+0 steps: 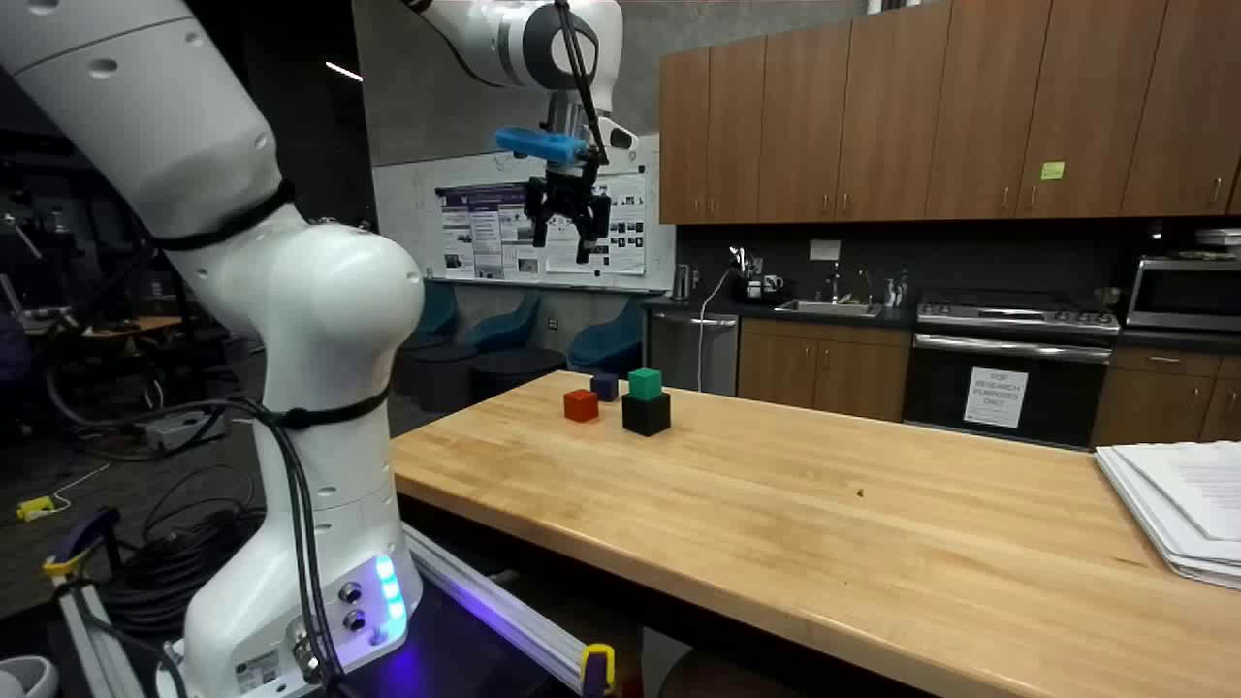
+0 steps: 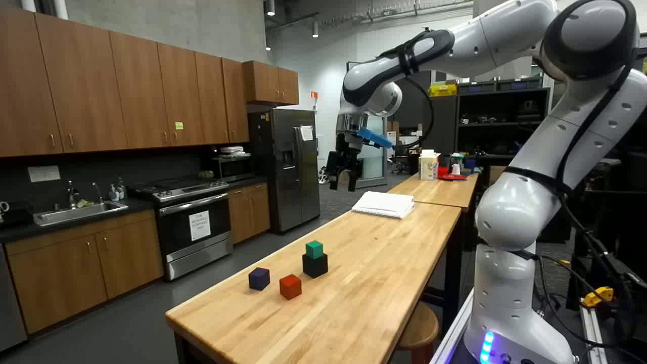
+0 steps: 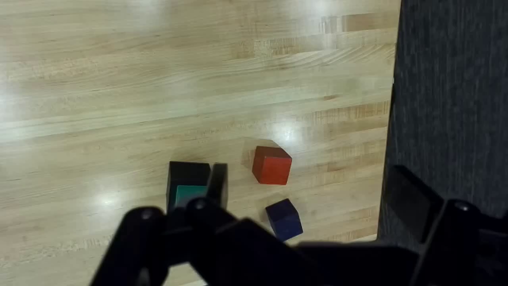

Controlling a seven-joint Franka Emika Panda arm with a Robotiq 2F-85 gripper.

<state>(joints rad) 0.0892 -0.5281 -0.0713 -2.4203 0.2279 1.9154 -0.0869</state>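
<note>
a robot gripper (image 1: 563, 237) hangs high above a long wooden table (image 2: 354, 273), its two fingers (image 3: 412, 202) spread well apart, with four cubes below, near one of the table's ends. one red cube (image 2: 290, 286) and one dark blue cube (image 2: 259, 278) rest directly on the surface, near each other but apart; one green cube (image 2: 314, 249) sits atop one larger black cube (image 2: 315, 266), forming a single stack near the red one. in the wrist view, the red and dark blue cubes appear between the two fingers, while one finger hides part of the green cube. farther along the same table lies one pile of white papers (image 2: 384, 203). behind, in both exterior views, are one sink (image 2: 78, 213), one oven (image 2: 176, 227) bearing one printed sign (image 2: 199, 225), and one green note (image 2: 179, 125) stuck to the upper cabinets (image 2: 136, 91). in an exterior view, one refrigerator (image 2: 290, 177) stands past the oven, and one carton (image 2: 428, 166) rests on a second wooden table (image 2: 450, 197) beyond the papers.
</note>
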